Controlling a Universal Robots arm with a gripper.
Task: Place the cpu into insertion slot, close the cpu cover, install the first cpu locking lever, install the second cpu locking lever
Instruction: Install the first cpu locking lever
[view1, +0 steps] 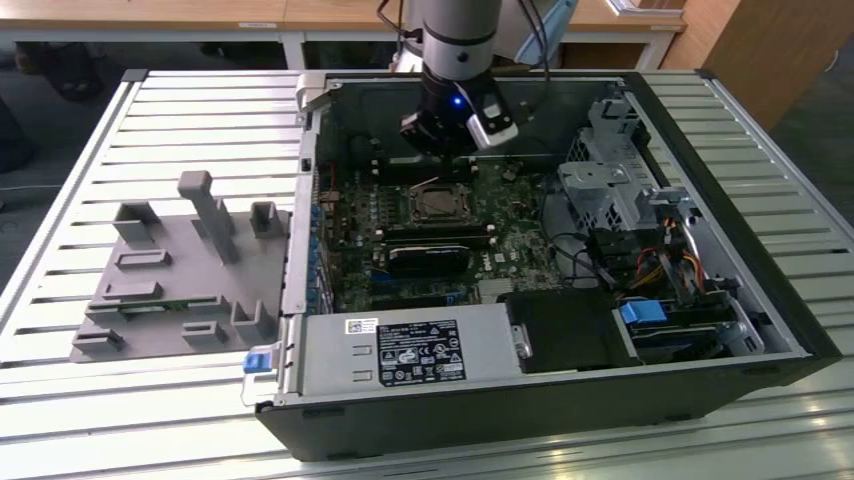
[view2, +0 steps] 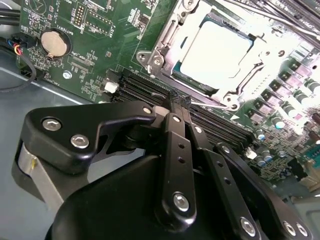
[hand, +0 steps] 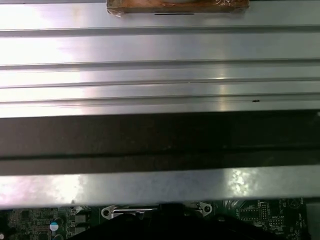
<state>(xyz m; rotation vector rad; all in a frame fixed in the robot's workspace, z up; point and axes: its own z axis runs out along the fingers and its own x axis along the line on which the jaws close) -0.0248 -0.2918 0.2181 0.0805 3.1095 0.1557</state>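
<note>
- The gripper (view2: 178, 98) has its two fingers pressed together with no gap at the tips. A thin wire lever (view2: 215, 105) meets the tips, but I cannot tell whether it is pinched between them.
- The cpu (view2: 215, 50) lies flat in the slot (view1: 438, 205), pale face up.
- The cover (view2: 165, 42) is down over the slot, framing the cpu's face.
- The lever lies along the slot's edge nearest the gripper, low over the board (view2: 100, 45).
- Long black memory slots (view2: 145, 90) run just beside the slot, on the gripper's side.
- In the exterior view the gripper (view1: 447, 135) hangs inside the case (view1: 747, 300), just beside the slot, on the side away from the power supply (view1: 400, 350).
- A grey fixture (view1: 174, 270) sits on the table (view1: 80, 150), well apart from the slot and outside the case.
</note>
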